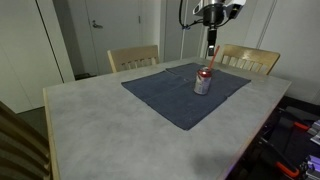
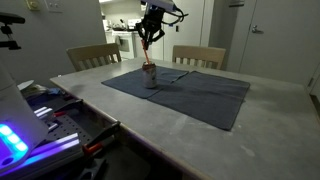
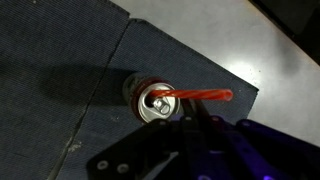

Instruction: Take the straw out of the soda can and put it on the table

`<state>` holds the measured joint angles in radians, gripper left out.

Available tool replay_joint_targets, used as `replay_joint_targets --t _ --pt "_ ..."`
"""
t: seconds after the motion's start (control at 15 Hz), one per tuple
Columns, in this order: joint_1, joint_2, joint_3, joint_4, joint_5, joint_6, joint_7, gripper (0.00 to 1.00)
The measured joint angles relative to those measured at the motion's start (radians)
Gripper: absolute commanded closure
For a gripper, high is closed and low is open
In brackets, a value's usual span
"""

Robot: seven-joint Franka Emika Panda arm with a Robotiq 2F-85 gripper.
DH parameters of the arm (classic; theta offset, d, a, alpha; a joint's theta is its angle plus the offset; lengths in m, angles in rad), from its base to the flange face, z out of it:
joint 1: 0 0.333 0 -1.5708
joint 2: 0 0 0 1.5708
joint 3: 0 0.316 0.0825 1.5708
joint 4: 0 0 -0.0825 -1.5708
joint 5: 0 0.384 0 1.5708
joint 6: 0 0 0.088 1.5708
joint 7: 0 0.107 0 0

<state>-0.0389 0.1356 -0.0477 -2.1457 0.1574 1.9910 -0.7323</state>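
We see the desk (image 1: 95, 125), broad and rectangular with a pale grey speckled top, in both exterior views. Two wooden chairs (image 1: 133, 57) stand at its far side, close against it. A dark blue mat (image 1: 165, 95) lies flat on the desk, set at an angle to its edges, and bare desk top shows all round it.

Above the mat the arm hangs from overhead, and its end effector (image 1: 211, 45) points down at a slight tilt over the can (image 1: 202, 83). We find the jaws drawn narrow, beside the upper part of the straw (image 1: 208, 62). In the wrist view the dark fingers (image 3: 195, 125) sit just beside the can's rim, with the straw crossing at their tips.

The can stands upright on the mat, nearer one edge than the middle. It is silver-grey with red markings and a shiny top.

The straw is thin, red and straight. Its lower end is in the can's opening, and it leans a little to one side as it rises to the end effector. In the wrist view its free end reaches out past the can, over the mat and close to the mat's edge.
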Motion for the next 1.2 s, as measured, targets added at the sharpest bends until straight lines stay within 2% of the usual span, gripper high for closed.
replay_joint_targets --t 0.07,0.13,0.73,1.2 --pt "0.0 0.0 0.0 0.0 0.0 0.0 0.001 0.69" --pt "0.0 0.0 0.0 0.001 0.0 0.0 0.001 0.6" --pt "0.0 0.0 0.0 0.025 -0.006 -0.054 0.041 0.0" --pt "0.0 0.001 0.0 0.018 -0.005 -0.141 0.111 0.0"
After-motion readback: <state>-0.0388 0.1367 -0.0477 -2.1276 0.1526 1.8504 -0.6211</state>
